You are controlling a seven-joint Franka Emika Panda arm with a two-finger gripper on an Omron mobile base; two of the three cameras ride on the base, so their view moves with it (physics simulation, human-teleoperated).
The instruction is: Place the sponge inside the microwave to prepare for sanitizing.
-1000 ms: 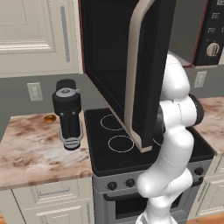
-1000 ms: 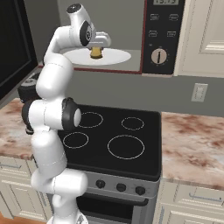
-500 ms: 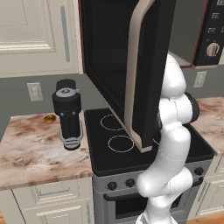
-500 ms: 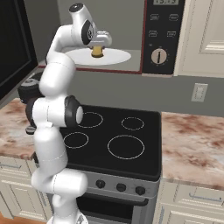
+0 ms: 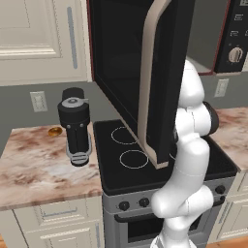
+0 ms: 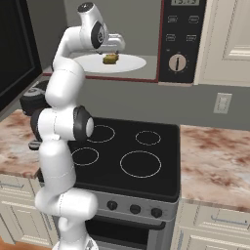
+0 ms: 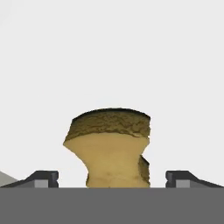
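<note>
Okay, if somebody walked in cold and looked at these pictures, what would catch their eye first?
Probably the white arm reaching up into the open microwave above the stove, with the sponge lying on the white turntable just below its pincer. Next, the big black door, swung wide over the burners. In the hand view the pincer's fingertips stand apart on either side of the sponge.

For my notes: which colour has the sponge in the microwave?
The sponge is dull yellow with a darker olive-brown top; the hand view shows it best.

Your robot's arm (image 6: 61, 146): glossy white rounded segments, dark joint bands (black discs at elbow and wrist), small dark finger tips (image 7: 43, 178).
</note>
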